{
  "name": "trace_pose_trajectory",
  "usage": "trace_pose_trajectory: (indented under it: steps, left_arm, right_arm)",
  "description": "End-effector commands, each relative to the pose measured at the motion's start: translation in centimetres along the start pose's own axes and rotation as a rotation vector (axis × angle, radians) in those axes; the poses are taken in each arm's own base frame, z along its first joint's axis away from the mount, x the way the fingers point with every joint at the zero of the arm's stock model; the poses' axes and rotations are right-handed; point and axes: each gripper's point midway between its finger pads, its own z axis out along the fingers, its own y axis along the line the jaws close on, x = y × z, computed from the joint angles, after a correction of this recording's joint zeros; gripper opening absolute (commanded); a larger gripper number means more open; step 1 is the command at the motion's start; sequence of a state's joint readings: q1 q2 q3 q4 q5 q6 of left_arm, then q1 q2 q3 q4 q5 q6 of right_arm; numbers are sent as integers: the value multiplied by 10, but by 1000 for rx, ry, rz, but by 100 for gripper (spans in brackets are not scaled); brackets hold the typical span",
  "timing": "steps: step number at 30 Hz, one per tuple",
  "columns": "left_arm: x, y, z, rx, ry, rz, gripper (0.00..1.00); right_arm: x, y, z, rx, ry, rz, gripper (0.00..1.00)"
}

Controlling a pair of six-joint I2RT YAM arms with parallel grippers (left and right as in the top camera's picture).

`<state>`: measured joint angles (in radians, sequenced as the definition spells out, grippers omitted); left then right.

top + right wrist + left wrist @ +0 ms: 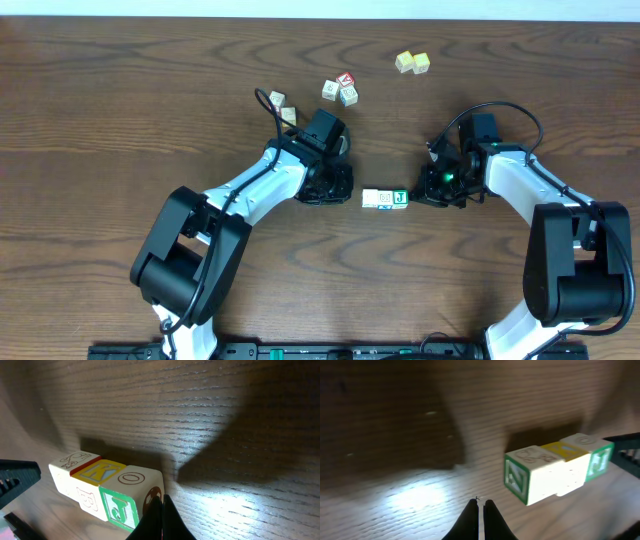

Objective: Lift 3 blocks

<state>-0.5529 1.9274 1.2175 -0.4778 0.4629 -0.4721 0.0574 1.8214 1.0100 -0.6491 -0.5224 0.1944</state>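
**Step in hand: bracketing the row before the lift**

1. The three blocks [385,199] are lying end to end on the table [120,90], in one row near its centre. All three are sitting flat on the wood and none is raised.
2. The left fingers [346,187] are standing at the row's 9 o'clock end. They are pressed together and pinching nothing. In the left wrist view, the left fingers [489,516] are sitting low, and the row [555,467] is lying toward 1 o'clock with bare wood between them.
3. The right fingers [428,188] are standing at the 3 o'clock end, also pressed together and holding nothing. In the right wrist view, the right fingers [156,512] are pointing at the end face of the block with the green "J" [122,505]. They are touching it or just beside it, and the view is not settling which.
4. Other cubes are lying toward 11 and 12 o'clock, well apart from the row.

**Next move, as a judgement**

The closed tips are probably serving as two pushers. The left fingers need to meet the 9 o'clock end face squarely. Both arms then need to press inward along the row's axis and rise together evenly, so that the middle block is not slipping out.
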Motion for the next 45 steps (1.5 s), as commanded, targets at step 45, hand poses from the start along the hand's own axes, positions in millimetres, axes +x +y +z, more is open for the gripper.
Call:
trace_pose_trajectory:
  steps: [45]
  left_arm:
    - [5,-4,12,20,24,6,7]
  right_arm:
    - [11,7,8,-61,20,16,1]
